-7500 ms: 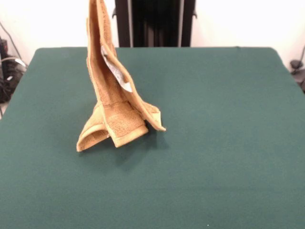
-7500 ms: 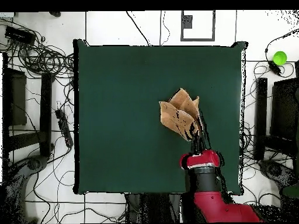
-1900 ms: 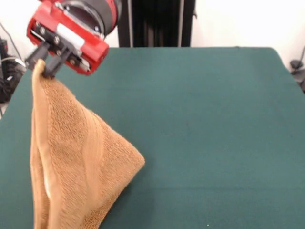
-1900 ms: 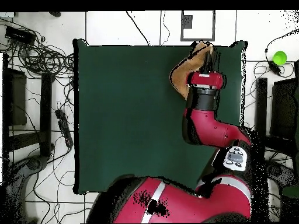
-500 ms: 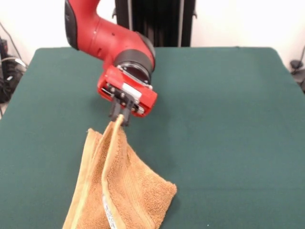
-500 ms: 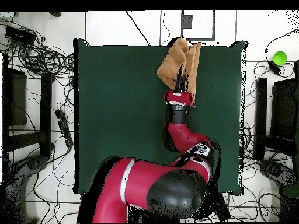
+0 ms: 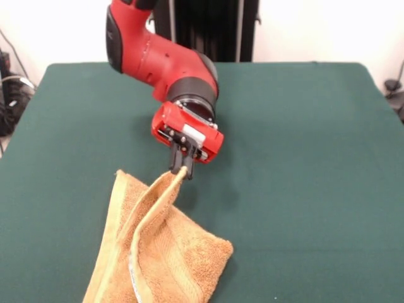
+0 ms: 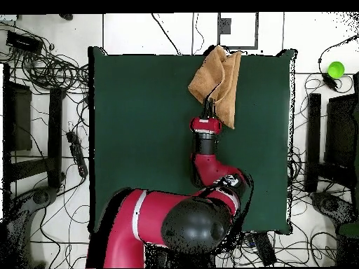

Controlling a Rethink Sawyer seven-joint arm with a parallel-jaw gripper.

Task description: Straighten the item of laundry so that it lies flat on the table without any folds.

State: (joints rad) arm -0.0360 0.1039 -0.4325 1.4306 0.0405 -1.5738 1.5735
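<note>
The orange-tan terry towel (image 7: 161, 252) lies folded over itself at the near left of the dark green table (image 7: 303, 158), running off the picture's bottom edge. A white label (image 7: 134, 278) shows along one fold. My gripper (image 7: 182, 172) is shut on a raised corner of the towel, low above the table. In the overhead view the towel (image 8: 219, 78) lies at the table's far edge, right of centre, with the gripper (image 8: 208, 105) at its near corner. The towel has folds and a lifted hem.
The red arm (image 7: 158, 57) reaches down from the pedestal across the table's left half. Cables (image 8: 49, 70) and stands lie on the floor around the table. A green ball (image 8: 336, 69) sits off the table's right side in the overhead view.
The gripper has moved a long way toward the front camera and lower, pulling the held towel corner with it. The towel has spread slightly.
</note>
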